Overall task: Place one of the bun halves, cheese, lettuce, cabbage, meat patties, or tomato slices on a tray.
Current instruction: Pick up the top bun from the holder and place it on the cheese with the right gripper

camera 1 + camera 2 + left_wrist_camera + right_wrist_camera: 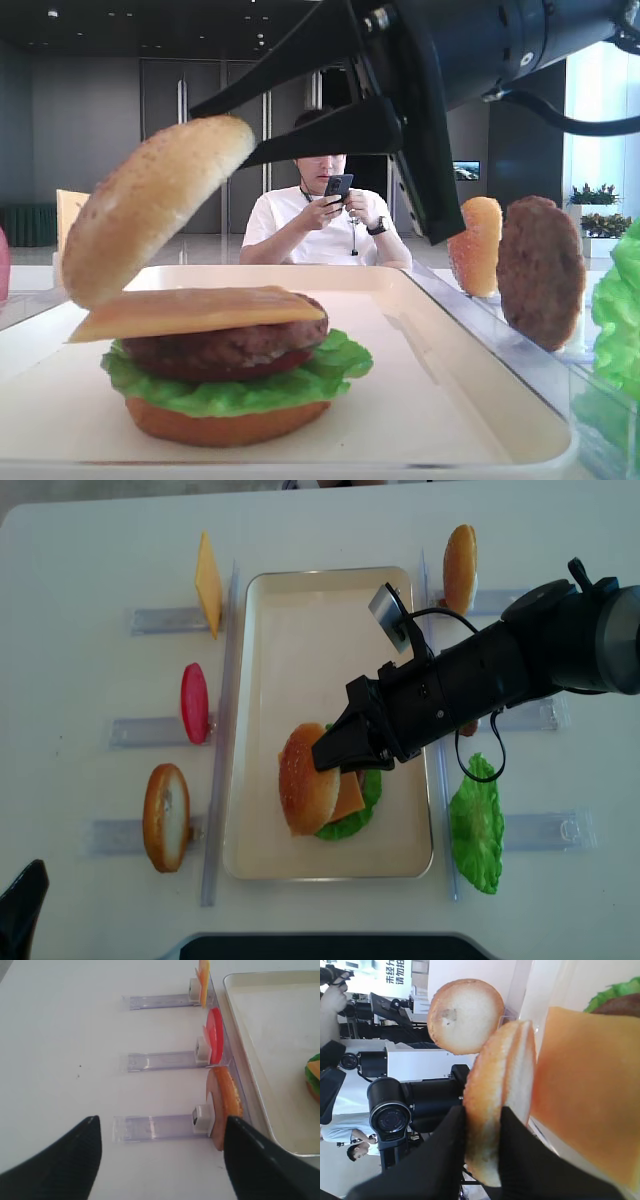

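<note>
So, starting at the left of the overhead view, my left jaws (160, 1155) hang high over the white tabletop (80, 900), spread wide with nothing between them, in front of a bun piece (166, 817) standing on edge in a clear holder (155, 1127). Further along that left row a red tomato slice (194, 702) and an orange-yellow cheese slice (208, 583) stand upright in holders of their own. Next comes the cream-white tray (300, 610), and on it the stack: a smooth bottom bun (215, 422), frilly lettuce (235, 388), a dark meat patty (225, 346) and a second cheese square (195, 310) on top. My right jaws (482, 1120) are pinched on the rim of the sesame top bun half (150, 205), which is tilted steeply, its lower edge at the left end of that cheese; whether it actually touches the cheese I cannot quite tell from the low view. To the right of the tray another bun (459, 566) stands on edge, and a lettuce leaf (476, 825) stands upright in a holder near the tray's right rim.
</note>
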Robot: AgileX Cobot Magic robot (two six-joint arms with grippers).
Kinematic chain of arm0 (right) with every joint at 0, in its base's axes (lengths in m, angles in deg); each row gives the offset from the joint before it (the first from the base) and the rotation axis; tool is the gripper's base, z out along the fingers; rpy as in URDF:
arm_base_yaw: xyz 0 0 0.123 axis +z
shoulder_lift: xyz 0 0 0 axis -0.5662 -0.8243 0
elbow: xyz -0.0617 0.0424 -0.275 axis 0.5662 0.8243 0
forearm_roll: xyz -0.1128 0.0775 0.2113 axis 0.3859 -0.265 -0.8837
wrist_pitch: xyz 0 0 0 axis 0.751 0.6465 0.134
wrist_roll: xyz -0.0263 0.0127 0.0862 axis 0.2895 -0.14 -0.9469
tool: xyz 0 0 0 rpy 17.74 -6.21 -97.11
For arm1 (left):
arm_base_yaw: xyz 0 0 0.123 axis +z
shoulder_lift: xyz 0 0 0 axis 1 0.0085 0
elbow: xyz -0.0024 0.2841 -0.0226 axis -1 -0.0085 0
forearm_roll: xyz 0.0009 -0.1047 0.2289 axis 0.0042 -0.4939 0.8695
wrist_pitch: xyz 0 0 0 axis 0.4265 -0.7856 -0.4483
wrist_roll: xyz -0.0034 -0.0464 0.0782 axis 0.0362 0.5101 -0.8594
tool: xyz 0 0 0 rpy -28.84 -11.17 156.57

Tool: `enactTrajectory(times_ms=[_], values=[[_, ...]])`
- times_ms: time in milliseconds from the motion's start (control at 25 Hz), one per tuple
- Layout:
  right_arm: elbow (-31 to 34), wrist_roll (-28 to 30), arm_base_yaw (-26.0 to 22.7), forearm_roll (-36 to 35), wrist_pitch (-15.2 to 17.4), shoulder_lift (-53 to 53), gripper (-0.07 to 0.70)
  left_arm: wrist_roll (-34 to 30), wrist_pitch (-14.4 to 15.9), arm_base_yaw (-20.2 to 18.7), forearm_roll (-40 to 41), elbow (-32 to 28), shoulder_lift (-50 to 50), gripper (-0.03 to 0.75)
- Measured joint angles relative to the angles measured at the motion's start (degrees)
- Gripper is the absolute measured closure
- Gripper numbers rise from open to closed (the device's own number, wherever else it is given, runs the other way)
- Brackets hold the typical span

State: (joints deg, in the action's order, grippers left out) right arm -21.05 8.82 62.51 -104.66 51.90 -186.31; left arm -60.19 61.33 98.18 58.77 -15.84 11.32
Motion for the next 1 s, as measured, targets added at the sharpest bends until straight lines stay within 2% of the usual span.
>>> enactTrajectory(times_ms=[440, 1000], values=[[-1.2, 0.0, 0.0, -1.1, 0.5, 0.0, 0.465, 0.0, 0.0, 0.0, 0.0, 0.0, 0.0, 0.136], [-1.7, -0.2, -0.4, 1.6, -1.7, 0.0, 0.465, 0.0, 0.0, 0.0, 0.0, 0.0, 0.0, 0.136]])
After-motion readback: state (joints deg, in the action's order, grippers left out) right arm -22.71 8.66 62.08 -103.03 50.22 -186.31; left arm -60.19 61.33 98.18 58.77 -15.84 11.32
